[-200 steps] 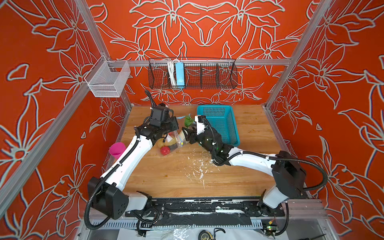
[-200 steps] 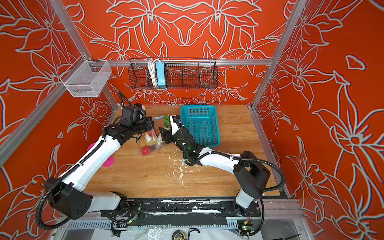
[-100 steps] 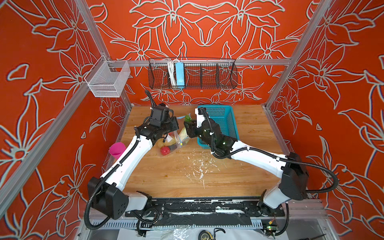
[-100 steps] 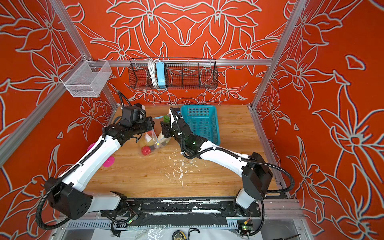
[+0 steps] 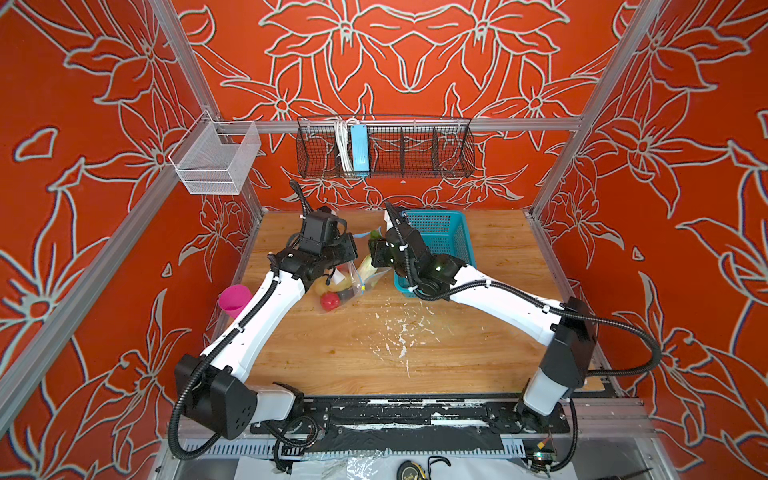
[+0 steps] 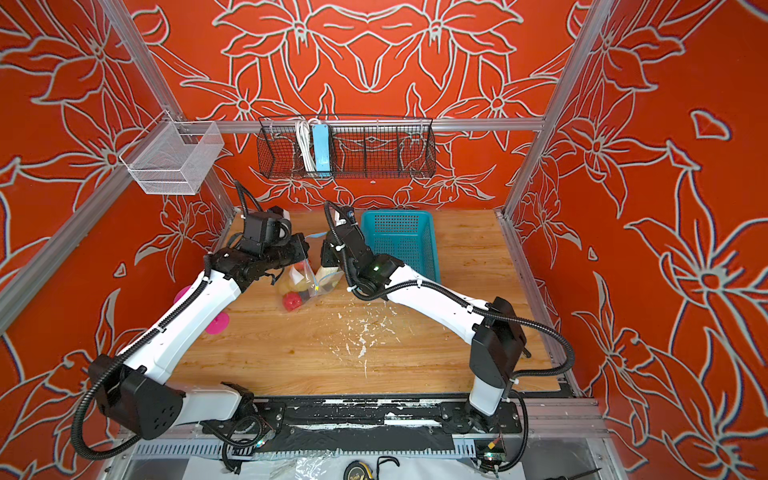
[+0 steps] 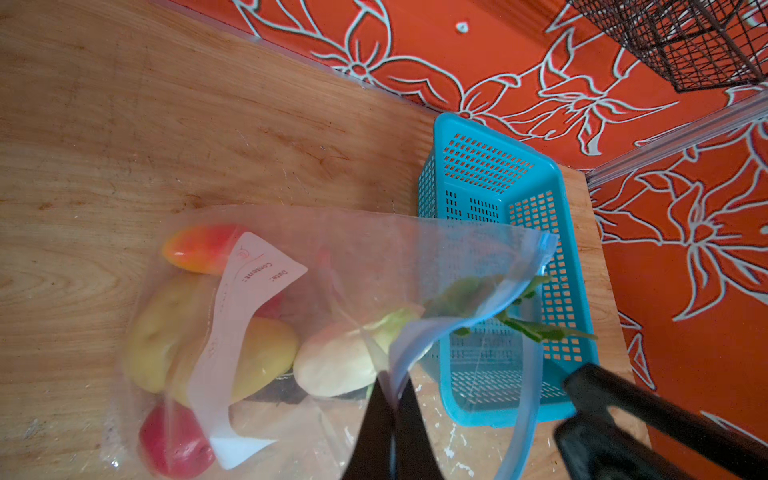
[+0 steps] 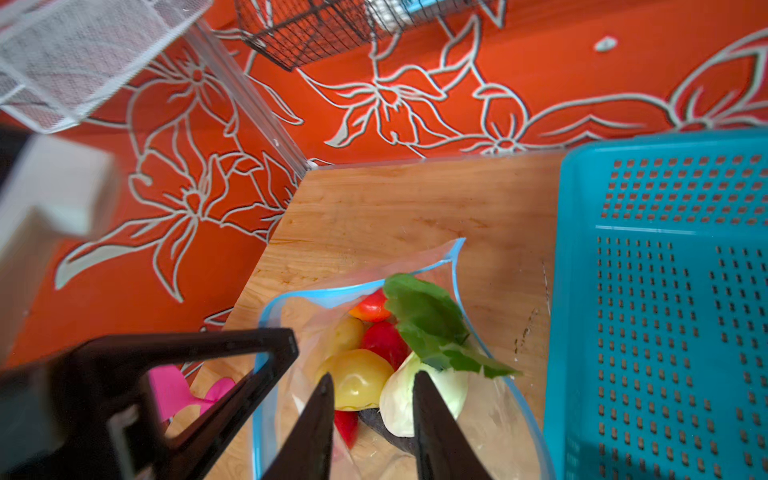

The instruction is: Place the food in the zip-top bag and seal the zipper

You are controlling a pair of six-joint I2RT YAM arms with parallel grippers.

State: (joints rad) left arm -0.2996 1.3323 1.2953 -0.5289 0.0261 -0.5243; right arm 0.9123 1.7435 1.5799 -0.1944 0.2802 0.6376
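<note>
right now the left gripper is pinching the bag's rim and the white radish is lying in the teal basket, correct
Not quite: the left gripper does pinch the rim of the zip-top bag, but the white radish lies inside the bag, its green leaves poking out of the open mouth. The teal basket only stands beside the bag. The right wrist view shows it.

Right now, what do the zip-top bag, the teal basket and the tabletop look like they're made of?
The zip-top bag looks like thin clear plastic film, glossy, wrinkled and sagging. The teal basket looks like moulded rigid plastic, slightly shiny, with even rows of slots. The tabletop is wood or wood-look board, matte, with visible grain; which, I cannot tell.
</note>
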